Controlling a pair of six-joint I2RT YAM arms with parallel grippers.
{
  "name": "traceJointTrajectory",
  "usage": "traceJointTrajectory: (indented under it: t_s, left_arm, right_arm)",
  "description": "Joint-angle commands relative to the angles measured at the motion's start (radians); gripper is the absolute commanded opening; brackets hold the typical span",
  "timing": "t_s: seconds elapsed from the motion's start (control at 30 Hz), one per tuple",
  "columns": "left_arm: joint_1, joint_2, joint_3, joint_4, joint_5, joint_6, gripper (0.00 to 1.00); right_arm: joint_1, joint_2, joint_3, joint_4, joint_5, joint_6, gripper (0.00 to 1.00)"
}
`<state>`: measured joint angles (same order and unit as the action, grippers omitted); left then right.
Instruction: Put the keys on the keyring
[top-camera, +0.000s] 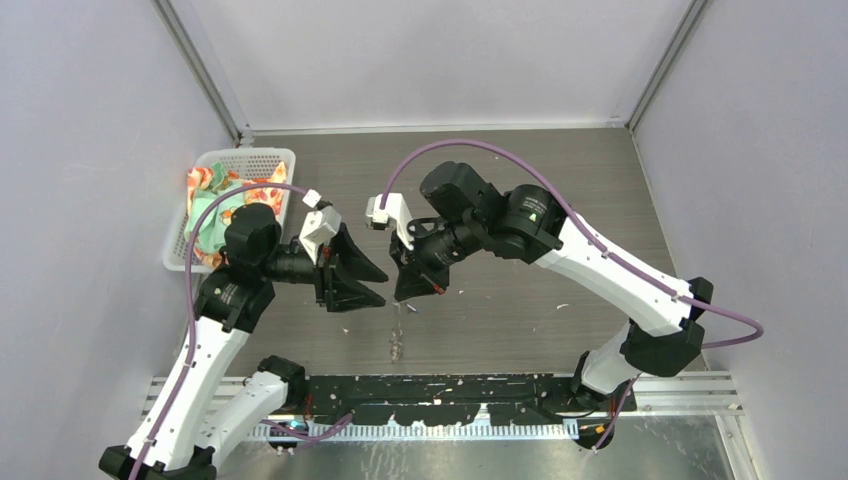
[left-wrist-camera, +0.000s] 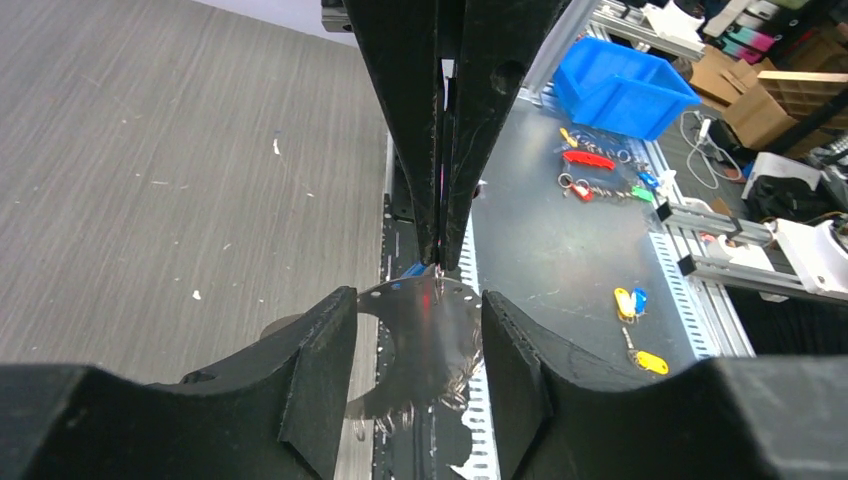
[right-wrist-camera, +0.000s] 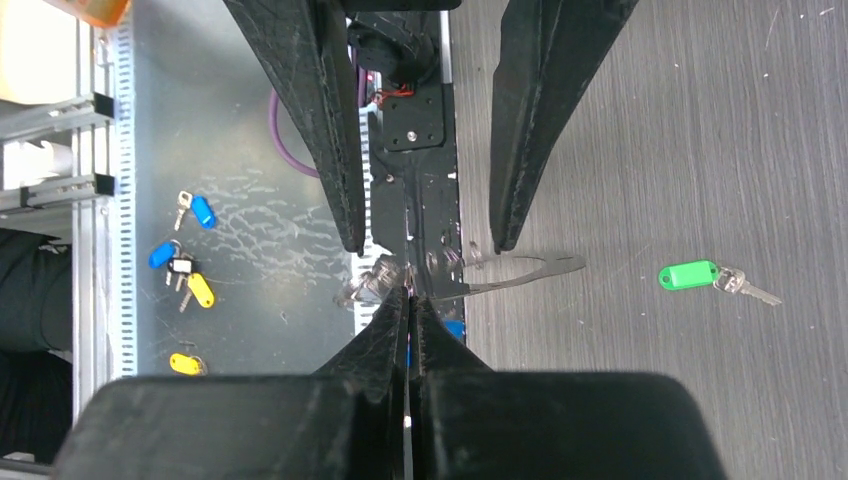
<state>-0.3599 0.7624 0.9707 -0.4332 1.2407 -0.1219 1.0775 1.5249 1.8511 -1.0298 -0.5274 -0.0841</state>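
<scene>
My right gripper (right-wrist-camera: 410, 292) is shut on the top edge of the keyring (right-wrist-camera: 520, 268), a thin grey metal loop hanging above the table. In the left wrist view the keyring (left-wrist-camera: 430, 335) hangs between the spread fingers of my left gripper (left-wrist-camera: 418, 300), which is open and not touching it. The two grippers face each other mid-table, left gripper (top-camera: 372, 285) and right gripper (top-camera: 410, 288). A bit of blue (right-wrist-camera: 455, 328) shows right beside the right fingertips; it looks like the blue-headed key. The green-headed key (right-wrist-camera: 690, 274) lies flat on the table, apart from both grippers.
A white basket (top-camera: 280, 158) holding coloured cloth stands at the back left. A black rail (top-camera: 450, 385) runs along the table's near edge. Beyond it, on a metal bench, lie spare tagged keys (left-wrist-camera: 628, 302) and a blue bin (left-wrist-camera: 630, 85).
</scene>
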Motion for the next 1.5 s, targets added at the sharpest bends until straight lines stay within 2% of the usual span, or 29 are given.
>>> traceJointTrajectory:
  t_s: [0.0, 0.17, 0.57, 0.93, 1.1, 1.17, 1.23, 1.33, 1.4, 1.47]
  left_arm:
    - [-0.001, 0.002, 0.034, -0.035, 0.065, 0.045, 0.48]
    - [-0.002, 0.012, 0.04, -0.085, 0.049, 0.088, 0.45]
    - [-0.03, 0.035, 0.057, -0.098, 0.052, 0.084, 0.34]
    - [-0.043, 0.042, 0.05, -0.117, 0.02, 0.147, 0.01]
    - [-0.05, 0.049, 0.052, -0.119, -0.004, 0.155, 0.01]
    - [-0.05, 0.044, 0.052, -0.117, -0.027, 0.153, 0.0]
    - [-0.05, 0.03, 0.036, -0.078, -0.044, 0.115, 0.0]
    - [-0.05, -0.022, -0.026, 0.078, -0.043, -0.006, 0.0]
    - [-0.05, -0.057, -0.082, 0.225, -0.047, -0.122, 0.0]
    - [-0.05, -0.072, -0.102, 0.295, -0.06, -0.184, 0.0]
  right_arm:
    - [0.018, 0.018, 0.107, -0.072, 0.038, -0.042, 0.01]
    - [0.025, 0.038, 0.142, -0.081, 0.046, -0.046, 0.01]
    - [0.034, 0.11, 0.243, -0.142, 0.08, -0.057, 0.01]
    - [0.045, 0.144, 0.296, -0.17, 0.076, -0.066, 0.01]
    - [0.048, 0.152, 0.302, -0.154, 0.07, -0.058, 0.01]
    - [0.048, 0.138, 0.281, -0.122, 0.07, -0.044, 0.07]
    - [0.045, 0.103, 0.236, -0.066, 0.087, -0.023, 0.19]
    - [0.013, 0.004, 0.104, 0.095, 0.096, 0.051, 0.39]
    - [-0.023, -0.085, -0.004, 0.223, 0.068, 0.108, 0.48]
    - [-0.057, -0.179, -0.117, 0.354, 0.039, 0.166, 0.55]
